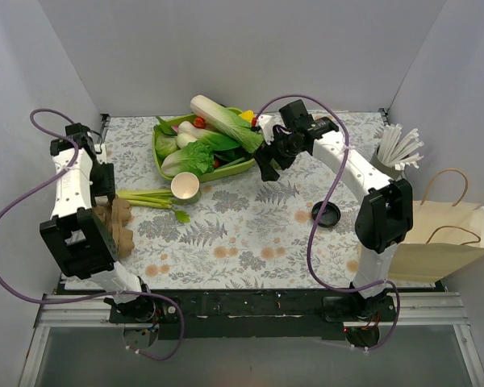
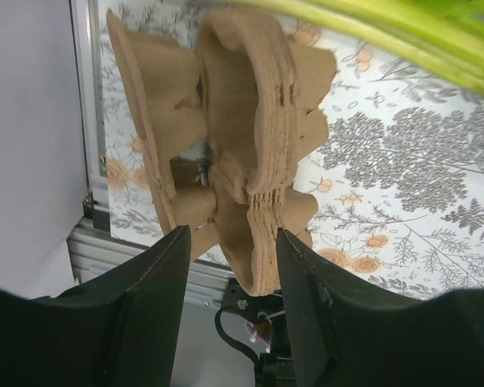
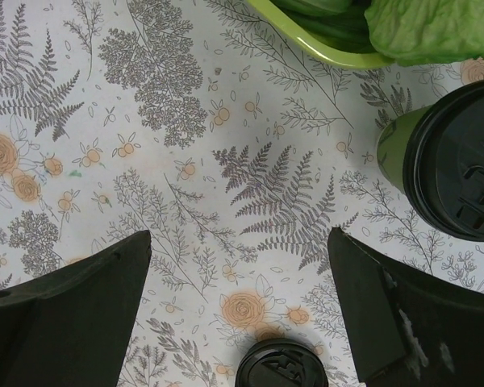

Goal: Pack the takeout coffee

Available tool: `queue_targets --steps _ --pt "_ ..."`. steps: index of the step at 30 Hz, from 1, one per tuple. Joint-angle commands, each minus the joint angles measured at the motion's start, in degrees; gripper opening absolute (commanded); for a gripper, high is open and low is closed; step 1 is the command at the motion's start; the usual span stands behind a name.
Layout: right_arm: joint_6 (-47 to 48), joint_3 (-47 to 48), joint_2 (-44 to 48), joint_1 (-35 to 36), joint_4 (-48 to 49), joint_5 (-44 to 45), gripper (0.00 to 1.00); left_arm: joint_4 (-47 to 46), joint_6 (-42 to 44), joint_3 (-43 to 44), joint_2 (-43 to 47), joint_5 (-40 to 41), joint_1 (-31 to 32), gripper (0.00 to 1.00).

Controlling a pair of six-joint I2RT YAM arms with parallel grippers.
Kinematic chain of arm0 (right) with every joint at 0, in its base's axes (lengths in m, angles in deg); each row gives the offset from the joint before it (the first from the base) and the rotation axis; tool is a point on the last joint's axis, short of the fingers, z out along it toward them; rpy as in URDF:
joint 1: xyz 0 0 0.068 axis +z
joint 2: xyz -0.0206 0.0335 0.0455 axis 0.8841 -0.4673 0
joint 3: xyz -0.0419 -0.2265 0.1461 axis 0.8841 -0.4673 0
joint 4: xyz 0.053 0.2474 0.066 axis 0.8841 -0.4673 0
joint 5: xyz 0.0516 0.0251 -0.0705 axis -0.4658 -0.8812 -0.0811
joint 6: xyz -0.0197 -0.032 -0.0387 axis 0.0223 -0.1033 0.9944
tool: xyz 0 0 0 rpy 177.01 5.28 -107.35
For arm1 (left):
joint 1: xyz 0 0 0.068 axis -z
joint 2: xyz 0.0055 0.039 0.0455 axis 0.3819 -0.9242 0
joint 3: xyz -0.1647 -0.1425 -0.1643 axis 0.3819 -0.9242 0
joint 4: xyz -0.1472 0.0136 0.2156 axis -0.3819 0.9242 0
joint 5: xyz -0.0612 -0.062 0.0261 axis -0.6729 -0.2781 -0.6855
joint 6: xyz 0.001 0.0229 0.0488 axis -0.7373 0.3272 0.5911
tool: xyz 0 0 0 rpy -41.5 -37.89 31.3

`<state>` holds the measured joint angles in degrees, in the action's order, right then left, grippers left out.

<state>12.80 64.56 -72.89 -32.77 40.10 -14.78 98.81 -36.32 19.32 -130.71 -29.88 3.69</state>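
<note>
The takeout coffee (image 3: 448, 157), a green cup with a black lid, stands at the right edge of the right wrist view; in the top view it is hidden under the right arm. My right gripper (image 1: 266, 171) (image 3: 239, 266) is open and empty above the bare tablecloth, left of the cup. A loose black lid (image 1: 325, 214) (image 3: 281, 364) lies on the table. An unlidded green cup (image 1: 185, 188) stands by the tray. My left gripper (image 1: 106, 211) (image 2: 234, 258) is open, its fingers either side of a stack of brown pulp cup carriers (image 1: 118, 226) (image 2: 258, 145).
A green tray (image 1: 158, 153) (image 3: 323, 50) of vegetables sits at the back centre. Celery lies near the left gripper. A grey cup of white straws (image 1: 395, 149) stands at the right, and a paper bag (image 1: 444, 234) beside it.
</note>
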Motion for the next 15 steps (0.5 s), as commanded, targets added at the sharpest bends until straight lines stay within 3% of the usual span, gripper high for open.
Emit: queue_targets --steps 1,5,15 --pt "-1.0 -0.2 0.9 -0.8 1.3 -2.2 0.98 -0.7 -3.6 -4.7 -0.6 5.8 -1.5 0.47" --pt "-1.1 -0.2 1.0 -1.2 1.6 -2.6 0.98 -2.5 -3.3 -7.4 -1.5 7.8 -3.6 0.47" --pt "-1.1 -2.2 2.7 -1.7 1.8 -2.6 0.98 -5.1 -3.6 -10.1 -6.1 8.9 -6.3 0.33"
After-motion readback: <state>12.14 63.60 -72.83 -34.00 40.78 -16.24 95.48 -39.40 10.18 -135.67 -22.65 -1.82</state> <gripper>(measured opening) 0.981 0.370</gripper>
